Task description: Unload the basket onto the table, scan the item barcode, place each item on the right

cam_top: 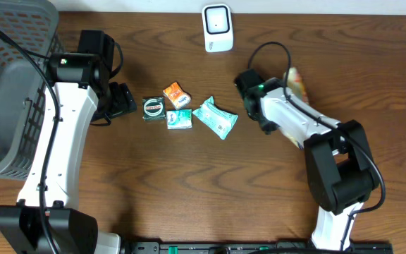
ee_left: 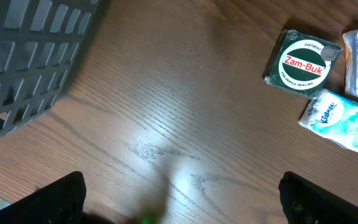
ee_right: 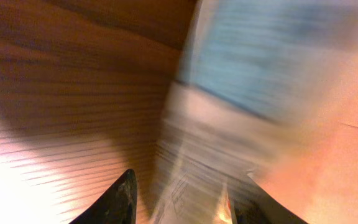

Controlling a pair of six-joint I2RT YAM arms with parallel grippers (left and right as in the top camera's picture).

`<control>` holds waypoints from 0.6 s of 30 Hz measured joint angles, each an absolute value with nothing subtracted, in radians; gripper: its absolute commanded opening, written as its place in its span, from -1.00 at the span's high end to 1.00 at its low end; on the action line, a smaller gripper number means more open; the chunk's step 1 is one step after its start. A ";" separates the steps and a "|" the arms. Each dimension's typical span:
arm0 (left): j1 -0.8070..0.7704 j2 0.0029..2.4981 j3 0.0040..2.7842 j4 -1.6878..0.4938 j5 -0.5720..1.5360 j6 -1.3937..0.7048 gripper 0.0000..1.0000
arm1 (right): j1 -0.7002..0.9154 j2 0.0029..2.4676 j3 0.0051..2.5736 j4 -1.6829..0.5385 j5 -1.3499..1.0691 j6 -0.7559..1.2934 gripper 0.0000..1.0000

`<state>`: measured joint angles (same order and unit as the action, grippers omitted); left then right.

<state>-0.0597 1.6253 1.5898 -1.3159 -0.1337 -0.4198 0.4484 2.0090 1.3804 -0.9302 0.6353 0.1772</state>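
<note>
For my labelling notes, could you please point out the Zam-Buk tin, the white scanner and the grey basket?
Zam-Buk tin (ee_left: 302, 63): left wrist view, centre of its lid.
white scanner (cam_top: 217, 27): overhead view, middle of its front face.
grey basket (cam_top: 27, 14): overhead view, its mesh wall.

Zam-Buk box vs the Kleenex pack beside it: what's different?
Colour: the Zam-Buk box is dark green with a round white logo; the Kleenex pack is pale teal and white.
Build: the Zam-Buk box looks rigid with crisp edges; the Kleenex pack is a soft glossy wrapper.
Place: the Zam-Buk box lies nearer the basket than the Kleenex pack.
Shared: both small, flat on the table.
</note>
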 measured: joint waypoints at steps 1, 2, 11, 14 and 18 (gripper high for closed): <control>-0.060 1.625 1.590 -1.316 -0.134 -0.420 -0.96 | 0.460 2.003 1.402 -0.939 0.598 0.174 -0.28; -0.060 1.625 1.590 -1.316 -0.134 -0.420 -0.95 | 0.469 1.996 1.423 -0.948 0.562 0.175 -0.52; -0.060 1.625 1.590 -1.316 -0.134 -0.420 -0.95 | 0.432 1.878 1.657 -1.081 0.329 0.171 -0.08; -0.060 1.625 1.590 -1.316 -0.134 -0.420 -0.95 | 0.371 1.855 1.676 -1.114 0.302 0.182 0.65; -0.060 1.625 1.590 -1.316 -0.134 -0.420 -0.95 | 0.276 1.858 1.662 -1.135 0.247 0.201 0.98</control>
<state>-0.0597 1.6253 1.5898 -1.3159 -0.1341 -0.4198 0.2764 1.8580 1.6615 -1.1351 0.2466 0.2012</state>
